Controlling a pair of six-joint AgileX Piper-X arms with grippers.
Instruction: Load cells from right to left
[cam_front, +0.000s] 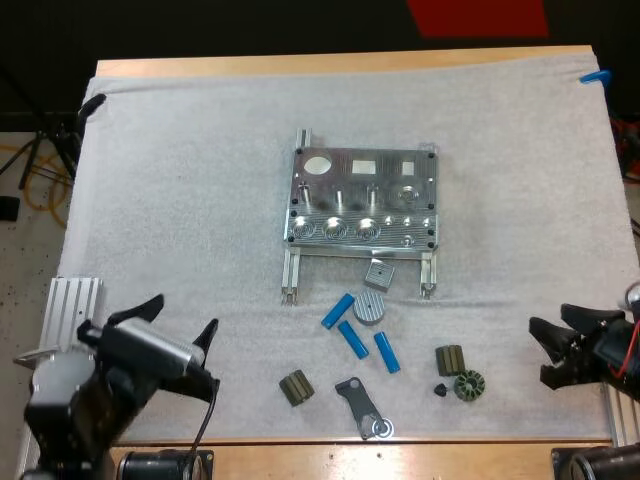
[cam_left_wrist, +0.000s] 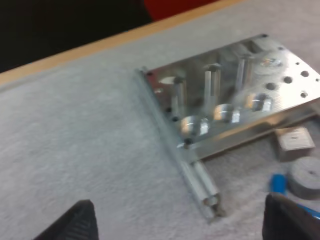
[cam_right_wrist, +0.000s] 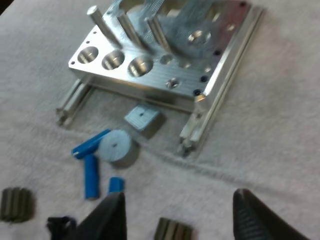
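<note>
The white mat (cam_front: 180, 220) covers most of the wooden table. Near its middle sits the metal fixture (cam_front: 365, 200), a machined plate on 2 rails, with 3 round pockets along its near edge and upright pins behind them. The left gripper (cam_front: 180, 318) hovers over the mat's near left part, fingers spread apart and clear of everything. The right gripper (cam_front: 545, 352) hangs at the mat's right edge, likewise spread wide and holding nothing.

Just in front of the fixture lie the loose parts. A flat dark bracket (cam_front: 360, 405) lies nearest the table's front edge. A grey round disc (cam_front: 369, 308) touches 1 of the 3 blue cylinders (cam_front: 352, 340), which all lie on the mat. A small grey square block (cam_front: 378, 272) sits between the rails. 3 dark ribbed parts (cam_front: 295, 388) and a tiny black piece (cam_front: 440, 389) lie nearby.
</note>
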